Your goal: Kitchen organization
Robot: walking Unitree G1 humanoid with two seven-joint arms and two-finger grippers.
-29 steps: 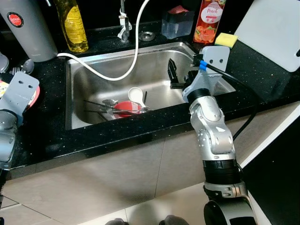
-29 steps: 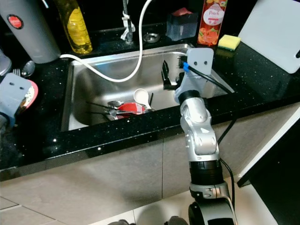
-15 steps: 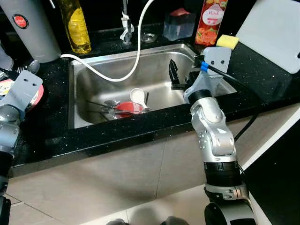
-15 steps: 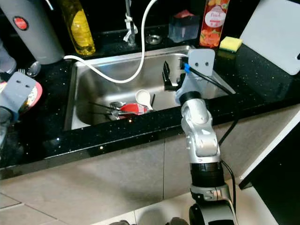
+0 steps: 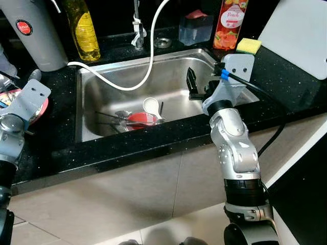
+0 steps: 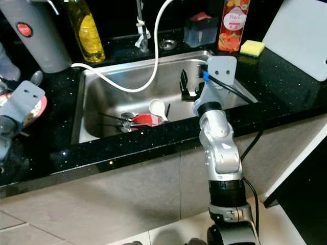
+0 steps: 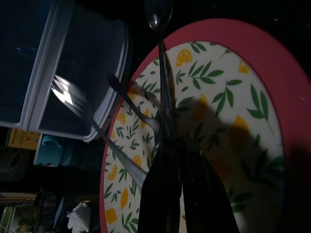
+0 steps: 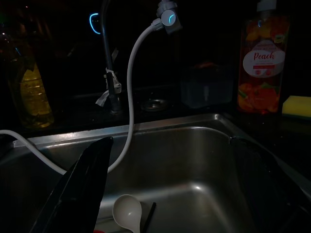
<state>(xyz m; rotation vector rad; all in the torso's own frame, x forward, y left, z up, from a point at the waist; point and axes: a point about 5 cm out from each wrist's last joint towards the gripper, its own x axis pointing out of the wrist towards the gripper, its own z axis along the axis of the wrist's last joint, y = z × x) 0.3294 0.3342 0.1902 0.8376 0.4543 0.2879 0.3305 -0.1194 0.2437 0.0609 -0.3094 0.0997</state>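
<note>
The left gripper [image 7: 181, 145] has its fingers pressed together over a red-rimmed lemon-print plate [image 7: 243, 121], pinching a fork [image 7: 160, 58] beside a spoon [image 7: 97, 121]; a clear container [image 7: 63, 63] sits just beside. The right gripper [image 5: 199, 88] hangs spread wide over the steel sink [image 5: 102, 76], above a white ladle [image 5: 150, 105] and red dish [image 5: 140, 119].

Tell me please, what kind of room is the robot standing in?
Most likely a home kitchen: a steel sink set in a black countertop, dirty utensils and a red bowl inside it, and a peach soap bottle with a yellow sponge beside it.
</note>
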